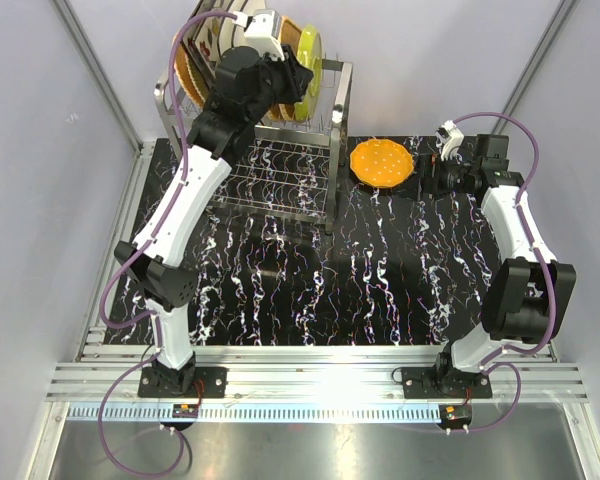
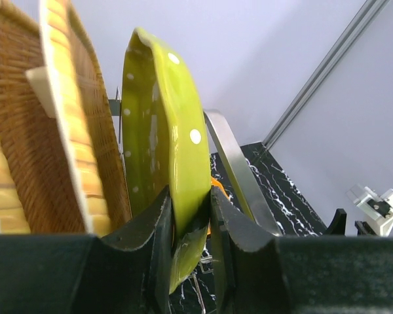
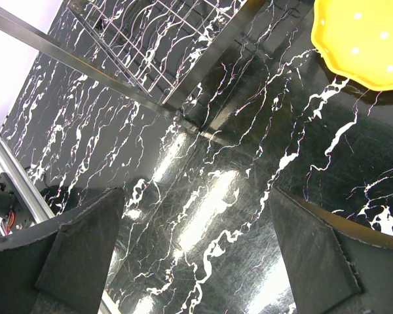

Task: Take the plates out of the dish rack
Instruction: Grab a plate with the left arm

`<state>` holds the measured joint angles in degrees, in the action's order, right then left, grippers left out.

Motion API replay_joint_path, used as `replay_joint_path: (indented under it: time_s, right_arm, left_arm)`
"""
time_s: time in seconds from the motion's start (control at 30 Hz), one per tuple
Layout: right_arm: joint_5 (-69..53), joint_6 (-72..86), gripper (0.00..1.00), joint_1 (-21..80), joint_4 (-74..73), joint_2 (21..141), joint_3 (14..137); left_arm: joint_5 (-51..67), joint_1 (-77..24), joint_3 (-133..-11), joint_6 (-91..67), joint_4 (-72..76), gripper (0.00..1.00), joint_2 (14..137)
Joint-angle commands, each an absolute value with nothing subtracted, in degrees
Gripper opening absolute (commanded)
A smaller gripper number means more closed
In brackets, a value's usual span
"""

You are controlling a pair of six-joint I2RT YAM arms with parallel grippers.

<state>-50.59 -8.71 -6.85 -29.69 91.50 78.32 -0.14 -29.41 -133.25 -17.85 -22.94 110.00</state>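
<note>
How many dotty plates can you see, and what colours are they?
green dotted plate: 1
orange dotted plate: 1
Total: 2

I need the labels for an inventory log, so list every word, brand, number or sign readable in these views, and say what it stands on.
No readable text in any view.
The round green dotted plate, the woven wicker plates, the round orange dotted plate and the shiny steel wire dish rack show no lettering.
The small red parts below the arm bases are too small to tell whether they bear print.
</note>
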Motion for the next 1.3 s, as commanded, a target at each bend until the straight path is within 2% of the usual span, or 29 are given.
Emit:
replay_joint_path:
  time_s: [0.0, 0.57, 1.27]
  right_arm:
    - [-52.2, -8.3, 1.0, -6.8, -28.4, 89.0, 79.5]
    - [-52.3, -8.2, 1.0, -6.7, -28.3, 89.0, 79.6]
    - [-53.9, -7.3, 1.0, -6.7, -29.0, 88.9, 81.9]
  left_arm:
    - [-3.6, -27.9, -138.4, -17.2, -12.2, 0.0, 107.4]
    - [-3.6, -28.0, -140.4, -18.4, -9.1, 0.0, 105.7]
    - [-6.2, -27.3, -142.8, -27.5, -6.2, 0.0, 104.2]
